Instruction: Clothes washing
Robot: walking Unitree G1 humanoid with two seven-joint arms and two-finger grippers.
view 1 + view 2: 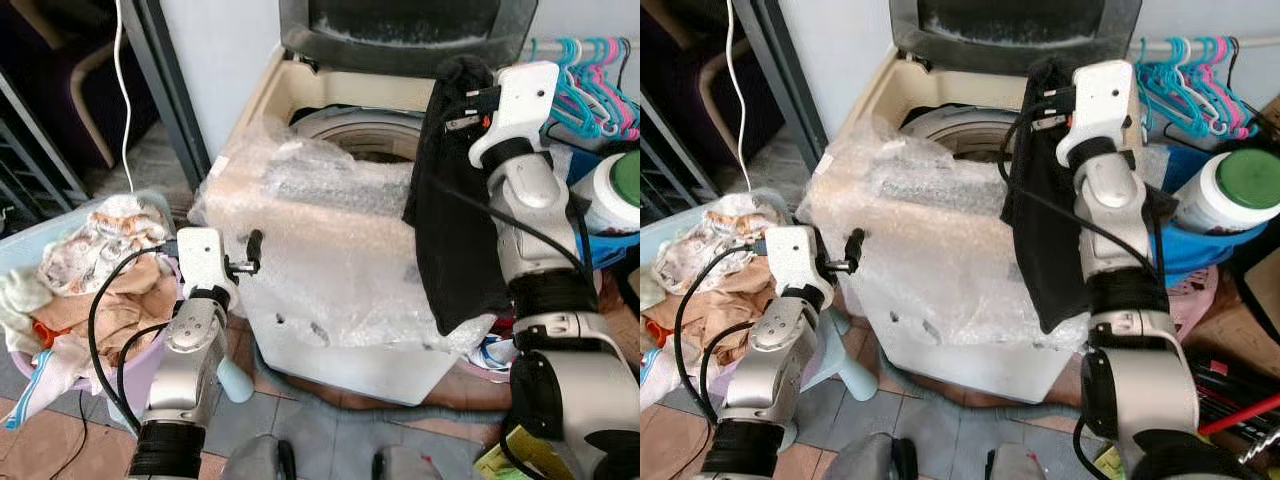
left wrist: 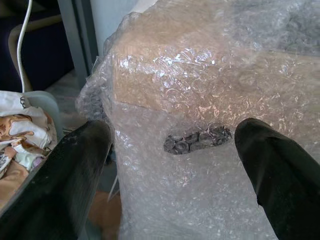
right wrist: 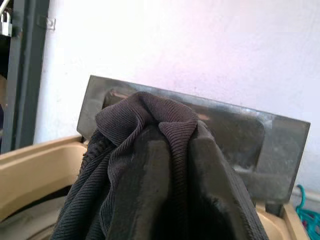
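A top-loading washing machine [image 1: 330, 260] wrapped in bubble wrap stands ahead with its lid [image 1: 400, 30] raised and the drum opening [image 1: 360, 135] showing. My right gripper [image 1: 462, 85] is held high over the machine's right side, shut on a black garment [image 1: 455, 220] that hangs down across the front corner. In the right wrist view the dark ribbed cloth [image 3: 155, 175] drapes over the fingers. My left gripper [image 1: 252, 255] is open, low at the machine's left front, its black fingers [image 2: 75, 175] spread before the wrapped panel [image 2: 200, 140]. A basket of clothes [image 1: 90, 280] sits at the left.
Coloured hangers [image 1: 590, 80] hang at the right above a blue tub [image 1: 1200, 255] holding a white jar with a green lid [image 1: 1230, 190]. A white cable [image 1: 122, 90] dangles by a dark door frame [image 1: 165, 80]. A small pale stool [image 1: 845, 360] stands beside the machine.
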